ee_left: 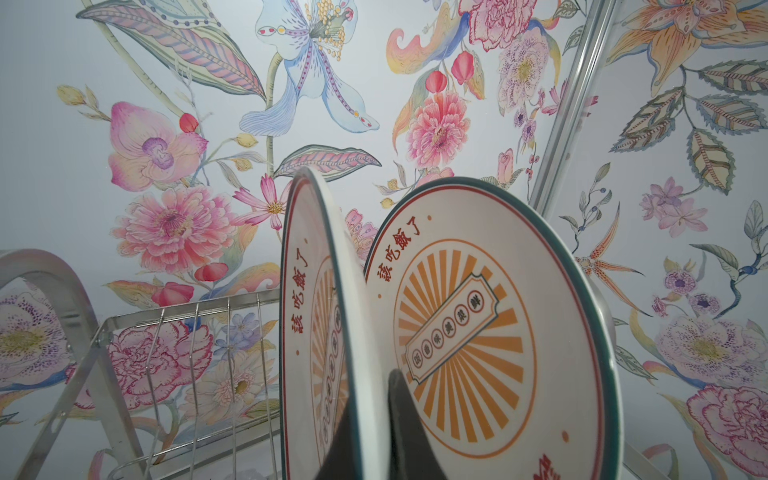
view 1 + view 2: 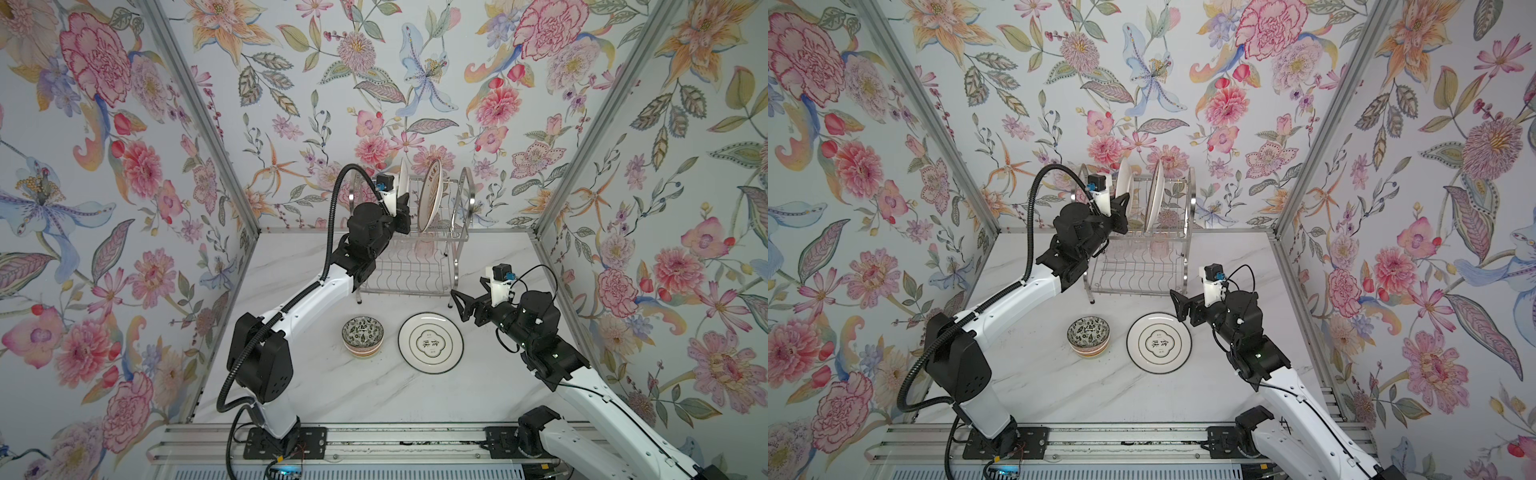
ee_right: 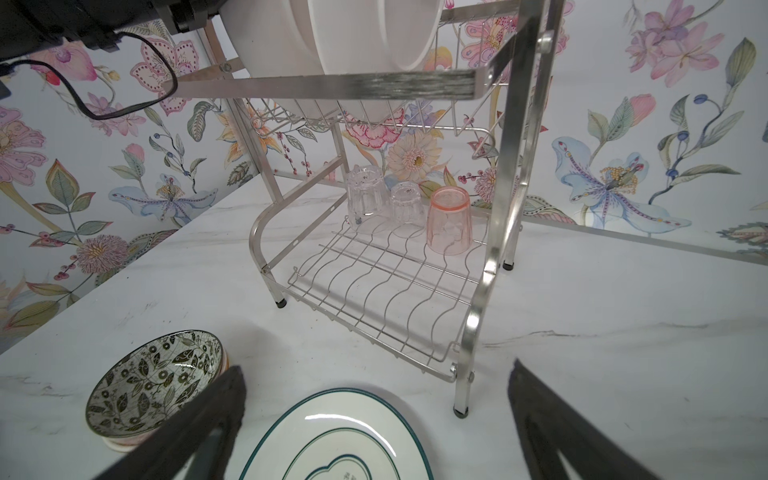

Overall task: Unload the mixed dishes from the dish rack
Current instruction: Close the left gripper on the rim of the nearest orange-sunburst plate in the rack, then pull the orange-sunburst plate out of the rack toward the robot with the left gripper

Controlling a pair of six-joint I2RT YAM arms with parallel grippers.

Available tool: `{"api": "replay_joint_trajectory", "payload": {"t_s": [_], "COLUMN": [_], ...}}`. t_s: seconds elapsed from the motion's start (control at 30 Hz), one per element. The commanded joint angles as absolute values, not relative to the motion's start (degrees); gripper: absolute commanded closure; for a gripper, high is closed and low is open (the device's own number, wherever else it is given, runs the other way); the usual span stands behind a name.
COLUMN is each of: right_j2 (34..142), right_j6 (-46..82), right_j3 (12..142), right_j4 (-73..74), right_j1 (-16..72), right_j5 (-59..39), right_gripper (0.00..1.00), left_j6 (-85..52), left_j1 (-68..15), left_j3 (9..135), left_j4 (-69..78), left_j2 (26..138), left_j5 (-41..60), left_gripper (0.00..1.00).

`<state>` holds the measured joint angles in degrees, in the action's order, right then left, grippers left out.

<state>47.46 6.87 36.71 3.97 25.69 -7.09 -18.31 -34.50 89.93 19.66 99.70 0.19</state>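
Observation:
The dish rack [image 2: 415, 270] [image 2: 1142, 270] stands at the back of the table. Two sunburst plates stand on edge in its top tier. My left gripper [image 2: 402, 212] [image 2: 1121, 208] [image 1: 372, 382] is shut on the rim of the left plate [image 2: 402, 176] [image 2: 1124, 183] [image 1: 303, 291], one finger on each face. The other plate [image 2: 430, 195] [image 2: 1154, 199] [image 1: 478, 311] stands just to its right. Two clear cups [image 3: 368, 195] [image 3: 407, 205] and a pink cup [image 3: 451, 220] sit upside down on the lower shelf [image 3: 374, 291]. My right gripper [image 2: 459, 305] [image 2: 1177, 305] [image 3: 376, 370] hangs open and empty by the rack's front right leg.
On the table in front of the rack are a patterned bowl [image 2: 363, 332] [image 2: 1088, 332] [image 3: 153, 374], nested in an orange-banded one, and a flat white plate [image 2: 431, 343] [image 2: 1159, 343] [image 3: 332, 436] with a dark rim. Flowered walls close the back and sides.

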Motion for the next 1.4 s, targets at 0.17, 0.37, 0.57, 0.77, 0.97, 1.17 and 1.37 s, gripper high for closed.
{"api": "replay_joint_trajectory", "payload": {"t_s": [0.17,0.37,0.57,0.77,0.97,1.17,1.37], "right_j2": [47.14,48.50,48.34,47.81,47.72,48.46,48.14], "right_j6": [8.04,8.87,10.38,11.48,12.93,14.33,16.34], "right_j3": [35.30,36.65,36.52,36.59,37.66,39.41,41.40], "right_j4": [6.42,7.59,8.59,8.92,7.75,5.07,0.22], "right_j1": [25.01,24.19,23.82,23.65,23.30,23.05,22.85], "right_j5": [-8.11,-9.96,-10.28,-10.11,-9.71,-10.54,-10.32], "right_gripper": [0.01,0.01,0.01,0.01,0.01,0.01,0.01], "left_j6": [-18.95,-18.42,-15.60,-13.40,-9.36,-5.81,0.80], "left_j1": [-34.63,-34.72,-34.82,-34.99,-35.17,-35.55,-39.14], "left_j3": [89.68,91.47,94.39,95.28,90.01,79.51,72.29], "left_j4": [22.86,25.64,27.43,30.09,35.23,40.65,33.26], "left_j2": [98.61,97.85,97.40,96.04,90.63,80.61,71.10], "left_j5": [1.94,4.14,5.66,7.98,12.71,19.55,21.34], "left_gripper": [1.00,1.00,1.00,1.00,1.00,1.00,1.00]}}
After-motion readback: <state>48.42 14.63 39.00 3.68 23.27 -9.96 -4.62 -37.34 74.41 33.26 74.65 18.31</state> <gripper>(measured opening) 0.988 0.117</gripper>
